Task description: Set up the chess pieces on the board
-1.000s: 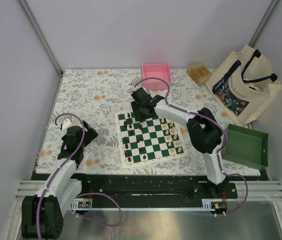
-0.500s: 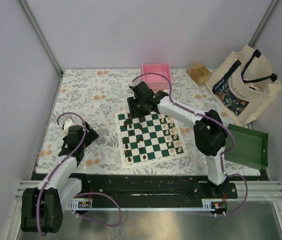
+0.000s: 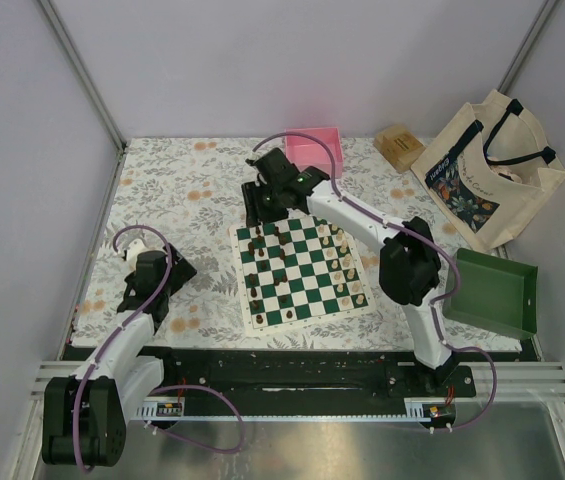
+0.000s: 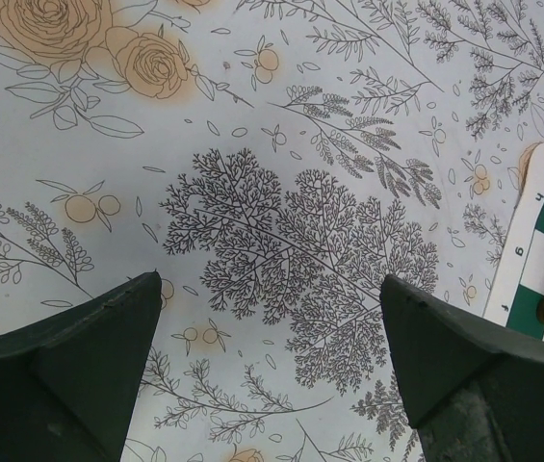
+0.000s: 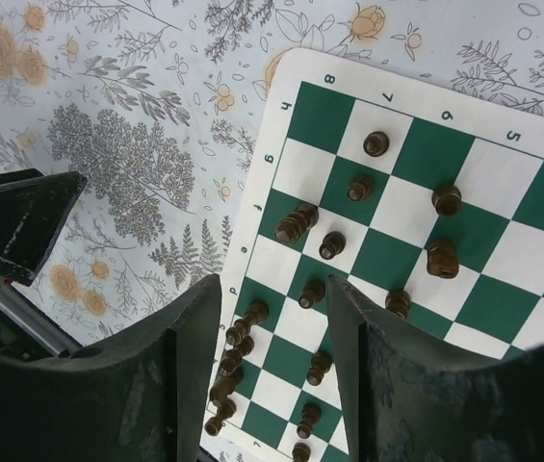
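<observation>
The chessboard [image 3: 302, 283] lies on the floral counter [image 3: 182, 190], already populated. The cream pieces [image 3: 347, 272] are lined along its right side; the dark pieces [image 5: 332, 245] sit looser, some apparently out of rank. Over them the right end effector [image 5: 273, 284] hovers, spread and empty. The left end effector [image 4: 270, 289] is spread too, off the board. Fully open, I judge.

Plain pale grey wall panels [image 3: 292, 60] on three sides, silver metal corner posts [image 3: 82, 72], white table cover [image 3: 182, 190] printed with grey leaves and orange flowers, soft even light
</observation>
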Tool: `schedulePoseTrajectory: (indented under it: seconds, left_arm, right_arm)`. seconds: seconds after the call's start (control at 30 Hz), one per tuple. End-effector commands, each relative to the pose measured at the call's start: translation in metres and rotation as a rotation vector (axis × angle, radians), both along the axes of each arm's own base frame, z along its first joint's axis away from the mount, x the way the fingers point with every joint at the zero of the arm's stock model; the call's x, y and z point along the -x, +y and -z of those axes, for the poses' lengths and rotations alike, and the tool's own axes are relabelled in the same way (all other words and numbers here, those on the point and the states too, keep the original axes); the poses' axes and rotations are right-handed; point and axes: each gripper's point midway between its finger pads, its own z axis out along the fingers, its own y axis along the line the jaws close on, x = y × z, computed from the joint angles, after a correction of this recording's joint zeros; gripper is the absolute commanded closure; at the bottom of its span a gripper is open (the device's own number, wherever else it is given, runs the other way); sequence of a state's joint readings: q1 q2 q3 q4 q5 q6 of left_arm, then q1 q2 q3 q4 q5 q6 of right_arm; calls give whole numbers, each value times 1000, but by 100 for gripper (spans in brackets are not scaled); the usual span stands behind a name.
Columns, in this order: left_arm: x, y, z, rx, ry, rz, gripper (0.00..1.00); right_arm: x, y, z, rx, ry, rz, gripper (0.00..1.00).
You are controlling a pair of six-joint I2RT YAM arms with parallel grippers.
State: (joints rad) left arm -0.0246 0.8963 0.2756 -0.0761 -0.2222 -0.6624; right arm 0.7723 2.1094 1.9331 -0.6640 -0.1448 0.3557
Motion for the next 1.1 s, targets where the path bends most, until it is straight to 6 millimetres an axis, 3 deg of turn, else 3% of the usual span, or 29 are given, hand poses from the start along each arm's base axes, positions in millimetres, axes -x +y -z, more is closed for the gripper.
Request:
schedulePoseTrajectory:
  seconds: [0.0, 0.43, 1.07]
  left_arm:
    - [-16, 6, -24, -10, -75, -39, 1]
    - [-15, 7, -23, -11, -68, -45, 1]
    - [-17, 6, -21, -9, -51, -37, 1]
  right_arm:
    - [7, 10, 7, 29, 37, -32, 43]
    - [10, 33, 32, 89, 80, -68, 43]
    - [7, 35, 56, 124, 106, -50, 45]
